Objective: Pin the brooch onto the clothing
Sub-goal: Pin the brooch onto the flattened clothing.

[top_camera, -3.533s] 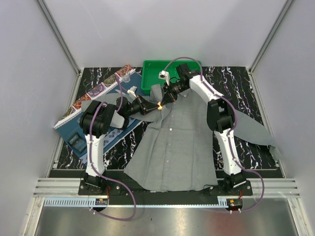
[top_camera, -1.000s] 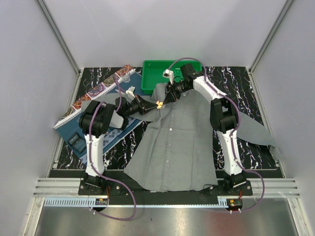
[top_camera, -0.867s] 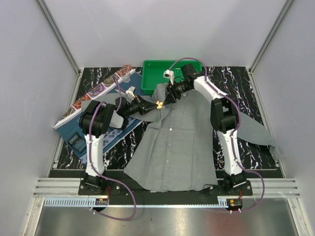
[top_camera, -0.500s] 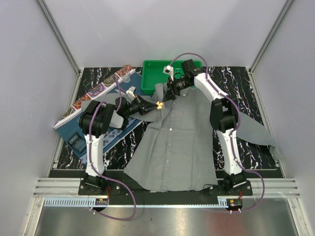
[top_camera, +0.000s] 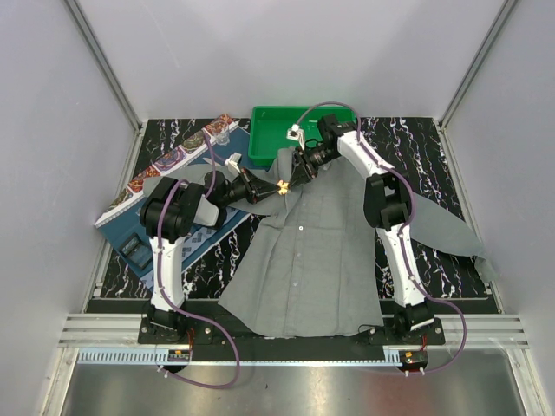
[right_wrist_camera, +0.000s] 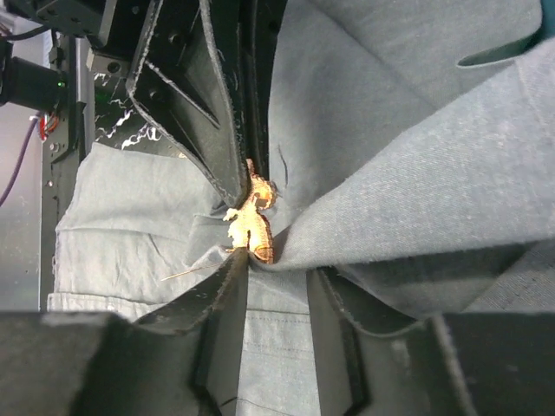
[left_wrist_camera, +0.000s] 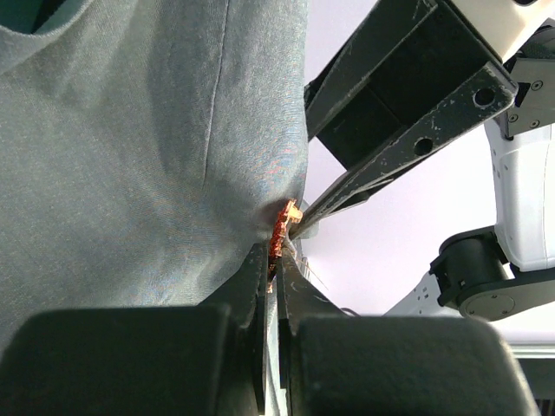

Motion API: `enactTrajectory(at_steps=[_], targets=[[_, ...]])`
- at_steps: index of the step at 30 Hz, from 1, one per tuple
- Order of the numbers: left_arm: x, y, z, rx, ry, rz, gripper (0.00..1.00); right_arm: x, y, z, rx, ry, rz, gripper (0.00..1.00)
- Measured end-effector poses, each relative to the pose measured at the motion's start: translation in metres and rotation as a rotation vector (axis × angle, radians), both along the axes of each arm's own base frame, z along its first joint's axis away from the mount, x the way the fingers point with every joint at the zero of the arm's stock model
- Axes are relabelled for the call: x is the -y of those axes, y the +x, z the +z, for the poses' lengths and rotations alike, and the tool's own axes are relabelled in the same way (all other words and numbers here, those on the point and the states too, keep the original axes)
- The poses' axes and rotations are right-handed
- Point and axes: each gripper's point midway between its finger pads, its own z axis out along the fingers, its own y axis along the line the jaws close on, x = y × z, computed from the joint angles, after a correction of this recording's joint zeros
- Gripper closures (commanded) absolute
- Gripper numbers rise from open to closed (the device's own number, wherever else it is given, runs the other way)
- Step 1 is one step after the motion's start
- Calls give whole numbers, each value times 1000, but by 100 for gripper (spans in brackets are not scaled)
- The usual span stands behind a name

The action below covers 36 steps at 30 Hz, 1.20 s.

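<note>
Brooch [left_wrist_camera: 283,227], edge-on, half-hidden between clothing [left_wrist_camera: 130,156] and left hand [left_wrist_camera: 276,262].

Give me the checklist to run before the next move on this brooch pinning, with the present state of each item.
1. Left claw gripping the brooch: ok, its fingers are shut on it.
2. Right claw holding the shirt: not ok, a fold lies at the tips of its open fingers.
3. Brooch against the cloth: ok, it sits at the tip of that fold.
4. Pin through the cloth: cannot tell, the pin is hidden.
5. Room between the two claws: not ok, their tips crowd together at the brooch.
</note>
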Motion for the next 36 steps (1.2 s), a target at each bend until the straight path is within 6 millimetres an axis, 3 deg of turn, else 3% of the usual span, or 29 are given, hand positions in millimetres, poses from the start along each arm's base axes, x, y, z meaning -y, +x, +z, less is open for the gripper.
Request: enactTrajectory(at_steps=[9,13,14,18,19,22,23,26,27,28,31,36], targets=[[3,-4,0,7,2,-20,100,-1,-12,6,-42,39,27,74],[6,-7,0,9,2,-36,100,0,-14,6,-49,40,34,89],[7,-8,1,12,3,-41,100,1,-15,6,-52,40,34,99],[9,-9,2,26,6,-51,98,3,-15,6,-61,42,32,100],[9,-9,1,27,6,-53,94,4,-16,5,-66,43,31,100],[10,-11,0,38,14,-57,66,5,-18,2,-88,48,25,100],[10,-12,-1,41,17,-59,49,4,-20,1,-106,50,21,100],[7,-15,1,68,27,-62,32,5,-22,-6,-163,48,-8,100],[6,-17,5,92,34,-63,11,5,-23,-8,-183,47,-21,100],[3,-18,11,121,41,-61,1,5,-24,-10,-200,47,-33,100],[-11,-18,43,281,75,-47,1,5,-26,-10,-243,53,-65,100],[-46,-22,129,664,258,19,1,8,-32,1,-271,65,-120,100]])
